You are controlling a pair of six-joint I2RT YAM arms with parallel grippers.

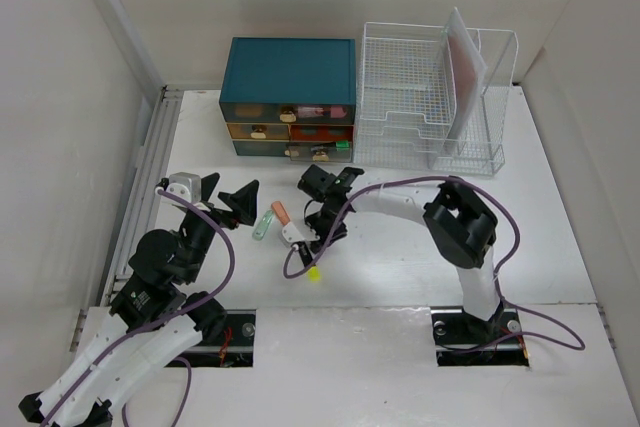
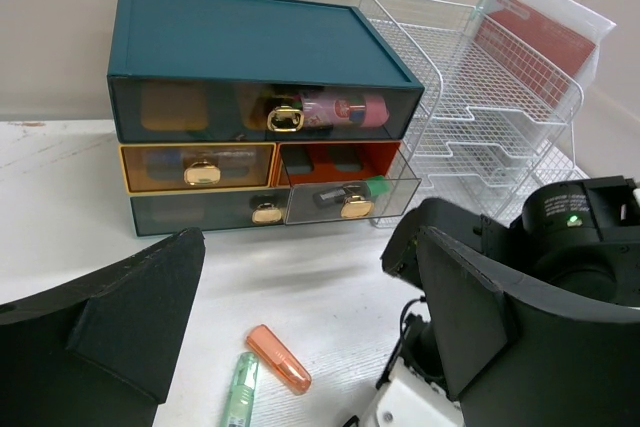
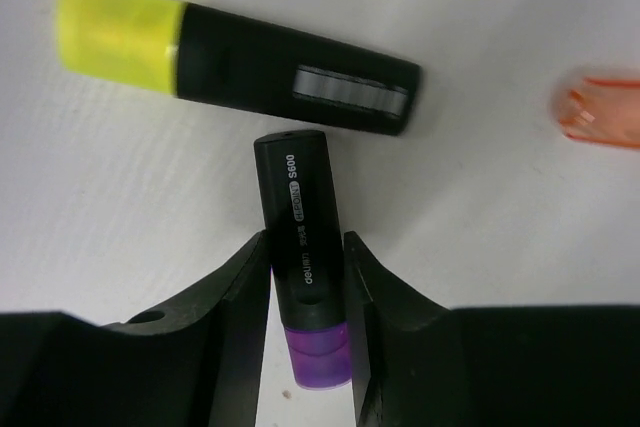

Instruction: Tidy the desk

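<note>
The right tool (image 3: 308,247) has its two fingers (image 3: 235,297) pressed against either side of a purple-capped marker (image 3: 297,197). It is clamped on the black barrel just above the cap, near the middle of the white counter (image 1: 560,227) and somewhat toward its near edge. The marker's long axis runs straight out along the tool's reach, with the purple cap tucked back between the fingers and the blunt black end pointing away. Just past that end a yellow-capped highlighter (image 3: 250,52) lies crosswise, so close that contact cannot be ruled out. An orange marker (image 3: 600,112) sits off to one side, with a green pen (image 2: 240,392) close beside it. The left tool (image 2: 305,247) hangs with its fingers wide apart and nothing between them, toward the left edge of the counter, facing the same cluster. The right arm is plainly the nearer one, already on the marker. Along the far edge stand a teal drawer box (image 1: 290,67) and, toward the far right corner, a white wire rack (image 1: 420,97). The coming move looks likely to be a lift straight up, since pushing forward along the marker's axis would drive it into the highlighter.
</note>
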